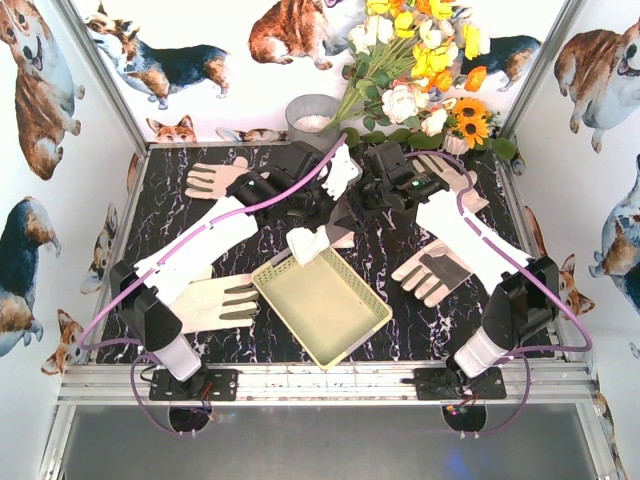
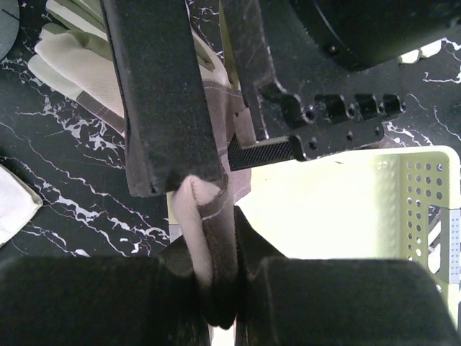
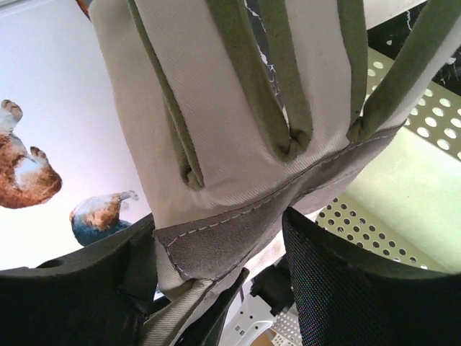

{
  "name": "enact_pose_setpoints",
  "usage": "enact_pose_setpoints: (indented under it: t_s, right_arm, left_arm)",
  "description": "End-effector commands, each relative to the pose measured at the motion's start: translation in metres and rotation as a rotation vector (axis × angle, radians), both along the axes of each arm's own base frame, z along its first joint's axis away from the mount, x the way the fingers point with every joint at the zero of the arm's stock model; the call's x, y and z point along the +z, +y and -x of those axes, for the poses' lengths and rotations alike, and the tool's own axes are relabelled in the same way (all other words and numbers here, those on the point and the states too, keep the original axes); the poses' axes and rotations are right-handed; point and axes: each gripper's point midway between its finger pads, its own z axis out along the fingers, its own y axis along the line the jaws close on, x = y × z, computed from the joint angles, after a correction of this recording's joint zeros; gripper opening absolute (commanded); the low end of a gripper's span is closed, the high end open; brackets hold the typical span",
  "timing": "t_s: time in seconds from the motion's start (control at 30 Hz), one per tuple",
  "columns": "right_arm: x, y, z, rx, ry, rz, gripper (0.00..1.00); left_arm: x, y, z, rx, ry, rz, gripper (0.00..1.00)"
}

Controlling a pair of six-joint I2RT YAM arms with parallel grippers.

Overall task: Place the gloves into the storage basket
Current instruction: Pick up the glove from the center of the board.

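The pale yellow-green storage basket (image 1: 330, 310) sits at the table's middle front. A cream glove (image 1: 308, 244) hangs over its far corner, where both grippers meet. My left gripper (image 1: 320, 220) is shut on a fold of glove (image 2: 209, 231) with a dark strip, beside the basket's (image 2: 374, 209) edge. My right gripper (image 1: 347, 213) is closing on a glove's grey cuff (image 3: 230, 238), fingers hanging over the basket (image 3: 425, 122). I cannot tell whether both are at the same glove. Other gloves lie back left (image 1: 213, 180), front left (image 1: 215, 300), right (image 1: 432, 270) and back right (image 1: 455, 172).
A grey metal bucket (image 1: 312, 118) and a bunch of artificial flowers (image 1: 420, 60) stand at the back wall. A white piece of gripper (image 1: 341, 170) shows between the two wrists. Corgi-printed walls close in the table on three sides.
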Motion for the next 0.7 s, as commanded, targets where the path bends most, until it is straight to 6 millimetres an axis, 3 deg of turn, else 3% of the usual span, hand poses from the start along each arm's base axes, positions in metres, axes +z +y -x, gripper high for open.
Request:
enact_pose_setpoints:
  t_s: [0.0,0.2,0.27,0.3,0.43,0.57,0.67]
  right_arm:
    - [0.021,0.009,-0.002,0.040,-0.057,-0.027,0.57]
    - [0.014,0.005,0.002,0.042,-0.049,-0.005,0.18]
    - [0.015,0.002,0.001,0.032,-0.059,0.006,0.06]
    - [0.016,-0.001,0.001,0.024,-0.067,0.017,0.00]
    - [0.018,-0.022,0.000,-0.015,-0.100,0.070,0.00]
    - [0.013,-0.049,0.001,-0.037,-0.129,0.082,0.00]
    - [0.011,-0.074,0.003,-0.042,-0.174,0.092,0.00]
  left_arm:
    - [0.005,-0.009,-0.004,-0.022,-0.029,-0.001,0.00]
    - [0.007,-0.009,-0.004,-0.016,-0.026,0.015,0.00]
    - [0.007,-0.012,-0.003,-0.005,-0.016,0.038,0.07]
    - [0.009,-0.014,-0.002,0.001,-0.009,0.054,0.14]
    - [0.015,-0.020,-0.006,0.052,0.020,0.125,0.59]
    - [0.055,-0.010,-0.013,0.139,-0.057,0.197,0.98]
    - [0.081,-0.004,-0.018,0.181,-0.100,0.263,1.00]
